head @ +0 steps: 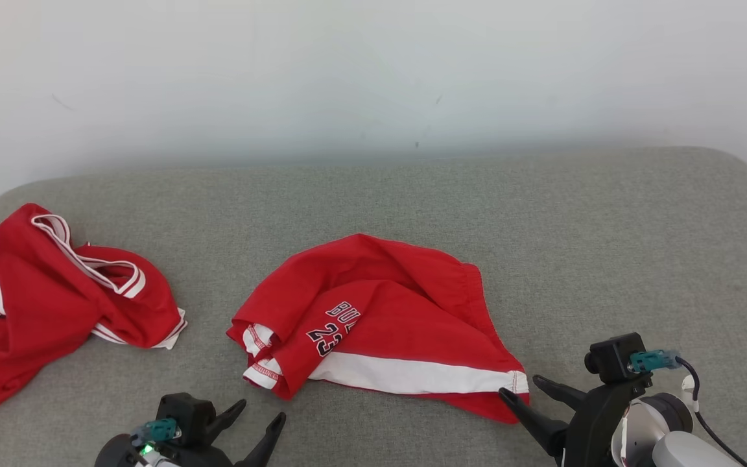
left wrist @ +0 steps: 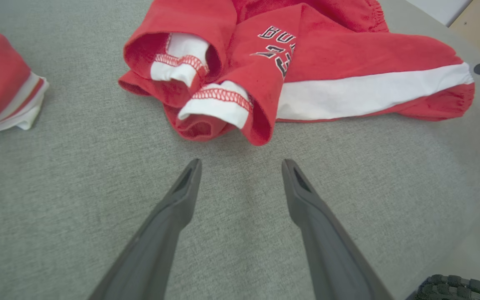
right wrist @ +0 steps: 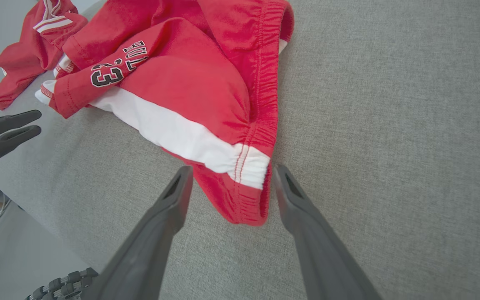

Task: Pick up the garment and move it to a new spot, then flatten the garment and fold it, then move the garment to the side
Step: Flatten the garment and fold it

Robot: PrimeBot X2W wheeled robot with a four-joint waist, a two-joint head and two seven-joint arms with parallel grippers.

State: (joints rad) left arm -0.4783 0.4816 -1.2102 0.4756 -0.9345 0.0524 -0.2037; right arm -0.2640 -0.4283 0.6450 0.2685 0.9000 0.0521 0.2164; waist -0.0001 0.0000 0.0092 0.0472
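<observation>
Grey fabric tabletop (head: pixel 542 214), wall behind. Red shorts (head: pixel 399 311) lie crumpled mid-front. Left gripper (head: pixel 260 410) is spread wide, holding nothing, just short of the leg hems. Right gripper (head: pixel 520 386) is spread wide astride the waistband corner, possibly touching. Second red garment (head: pixel 56 292) sits at the left edge; bare fabric to the right.

two red fabric garments lie on one grey fabric-covered worktop (head: pixel 542 214): one pair of red shorts with a white side stripe (head: pixel 406 311) at the centre of the head view, and one crumpled red jersey with white trim (head: pixel 43 292) at the left. two pairs of dark jaws, lower left and lower right, with four long fingers (head: pixel 263 441) in all.
</observation>
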